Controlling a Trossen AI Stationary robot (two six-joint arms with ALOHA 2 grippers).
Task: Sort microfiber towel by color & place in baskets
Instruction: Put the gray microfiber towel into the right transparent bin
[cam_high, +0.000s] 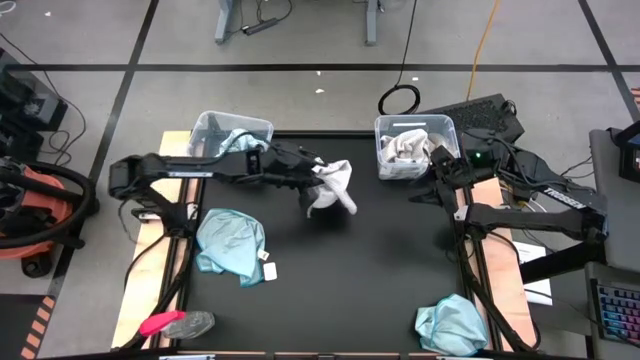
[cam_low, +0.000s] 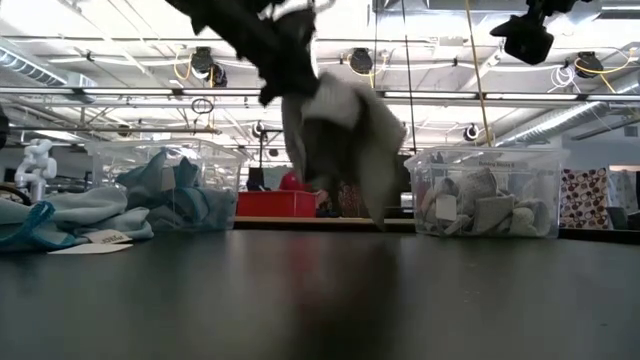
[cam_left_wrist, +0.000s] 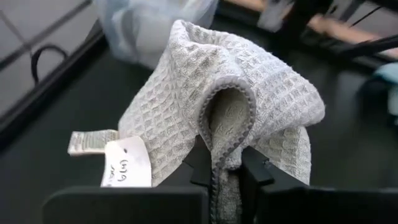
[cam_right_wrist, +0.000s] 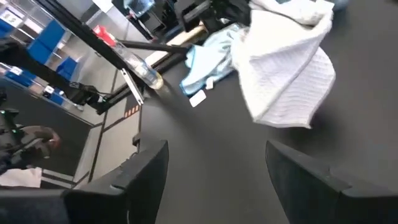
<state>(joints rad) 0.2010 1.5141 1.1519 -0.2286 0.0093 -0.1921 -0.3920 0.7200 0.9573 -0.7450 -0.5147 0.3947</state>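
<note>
My left gripper (cam_high: 318, 176) is shut on a pale grey-white towel (cam_high: 335, 187), held above the table's middle; it also shows in the low view (cam_low: 340, 130) and the left wrist view (cam_left_wrist: 217, 99). My right gripper (cam_right_wrist: 217, 174) is open and empty near the right basket (cam_high: 416, 146), which holds grey-white towels. The left basket (cam_high: 231, 133) at the far left holds teal-blue towels. One teal-blue towel (cam_high: 232, 243) lies flat at the left, another (cam_high: 453, 322) lies bunched at the near right. My left gripper pinches a folded, hemmed edge of the grey-white towel (cam_left_wrist: 219, 163) between its two fingers. The towel hangs slack below and ahead of the fingers, clear of the table in the low view. Its white tag (cam_left_wrist: 126, 163) hangs beside the fingers.
A pink-and-grey object (cam_high: 176, 324) lies at the near left edge. Wooden boards run along both table sides. A bare black stretch of table lies between the hanging towel and the near edge.
</note>
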